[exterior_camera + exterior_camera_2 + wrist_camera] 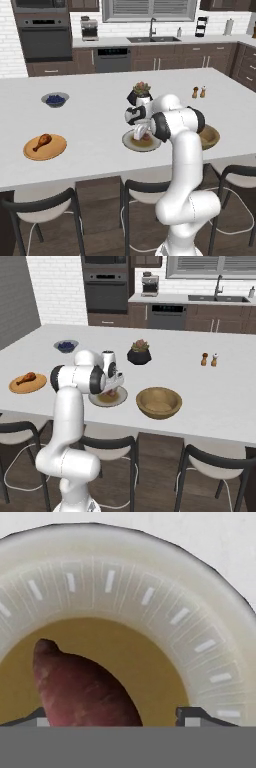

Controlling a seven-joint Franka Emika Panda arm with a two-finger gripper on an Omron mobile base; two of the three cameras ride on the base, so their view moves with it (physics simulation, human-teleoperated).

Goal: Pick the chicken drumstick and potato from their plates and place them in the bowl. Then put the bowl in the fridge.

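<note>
The potato (82, 687) is a matte, reddish-brown lump with a pinkish tint, blunt at its upper end, lying at the lower left of the hand view on the tan centre of the grey-rimmed plate (150, 587), whose pale rim carries short raised dashes. The end effector (114, 718) is spread, one dark tip on each side of the potato, low over that plate.

In the left base view two plates show: this one at centre (131, 144) and a flat wooden disc (55, 149) at the left, carrying the single orange-brown chicken drumstick (42, 141). One deep tan wooden bowl (159, 402) sits just right of the grey-rimmed plate in the right base view, apart from it, near the white bench (225, 391) front edge. Bare bench lies between the two plates.
</note>
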